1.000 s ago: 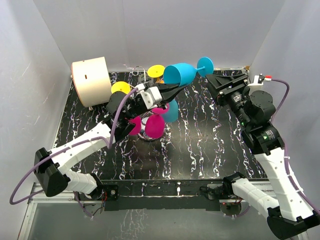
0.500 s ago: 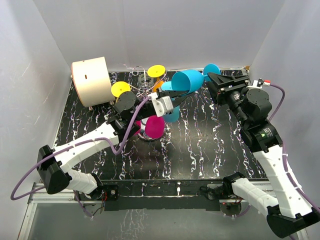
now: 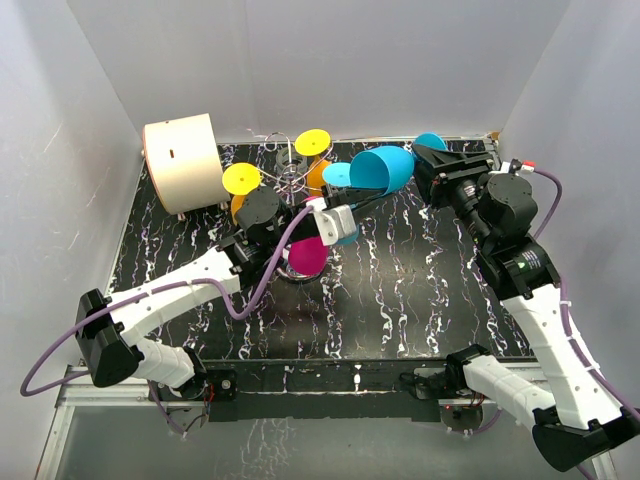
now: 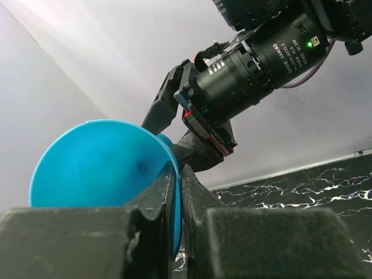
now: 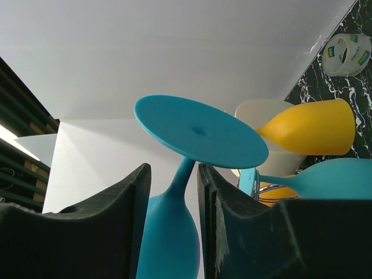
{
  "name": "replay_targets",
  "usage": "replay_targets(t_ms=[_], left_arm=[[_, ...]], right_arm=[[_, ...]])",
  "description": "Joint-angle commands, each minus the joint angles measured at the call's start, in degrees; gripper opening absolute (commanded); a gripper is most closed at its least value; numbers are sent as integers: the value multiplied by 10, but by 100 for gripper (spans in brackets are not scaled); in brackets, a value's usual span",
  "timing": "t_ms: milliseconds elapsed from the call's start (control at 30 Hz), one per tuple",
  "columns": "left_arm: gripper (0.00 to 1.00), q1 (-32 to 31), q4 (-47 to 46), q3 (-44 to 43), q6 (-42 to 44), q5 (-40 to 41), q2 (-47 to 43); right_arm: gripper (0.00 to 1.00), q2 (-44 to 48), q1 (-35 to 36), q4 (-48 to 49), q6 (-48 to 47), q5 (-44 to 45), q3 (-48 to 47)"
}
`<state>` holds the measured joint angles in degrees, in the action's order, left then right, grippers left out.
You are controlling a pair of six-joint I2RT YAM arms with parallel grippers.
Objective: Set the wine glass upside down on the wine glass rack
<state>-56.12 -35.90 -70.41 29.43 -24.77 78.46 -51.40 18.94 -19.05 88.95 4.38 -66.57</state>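
A blue wine glass (image 3: 380, 168) lies tilted in the air above the right of the rack. My left gripper (image 3: 352, 200) is shut on its rim; in the left wrist view (image 4: 177, 174) the fingers pinch the wall of the bowl (image 4: 104, 163). My right gripper (image 3: 425, 157) is open, with its fingers on either side of the stem just below the foot (image 5: 200, 131); in the right wrist view (image 5: 172, 171) there is a gap at each side. The silver wire rack (image 3: 293, 178) stands at the back centre, left of the glass.
Yellow (image 3: 242, 179), orange (image 5: 308, 128), magenta (image 3: 306, 256) and another blue glass (image 5: 325, 177) hang on the rack. A cream cylinder (image 3: 183, 162) stands at the back left. A tape roll (image 5: 347, 54) lies on the black marbled table (image 3: 420, 280). White walls close in on three sides.
My left gripper has carried the blue glass to the right and turned it, bringing its stem and foot between the right gripper's fingers. The right gripper has shifted slightly towards it.
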Motion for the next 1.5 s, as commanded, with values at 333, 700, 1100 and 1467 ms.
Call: replay_targets(t_ms=[333, 700, 1100, 1467], left_arm=[[0, -16, -26, -16, -18, -35, -16], [23, -22, -23, 24, -46, -8, -51], [60, -22, 59, 94, -207, 56, -145], [70, -22, 220, 33, -381, 153, -163]], right_arm=[[27, -6, -3, 93, 3, -16, 9], [0, -6, -3, 122, -4, -27, 9], [0, 50, -3, 70, -219, 57, -16], [0, 140, -3, 65, -539, 30, 31]])
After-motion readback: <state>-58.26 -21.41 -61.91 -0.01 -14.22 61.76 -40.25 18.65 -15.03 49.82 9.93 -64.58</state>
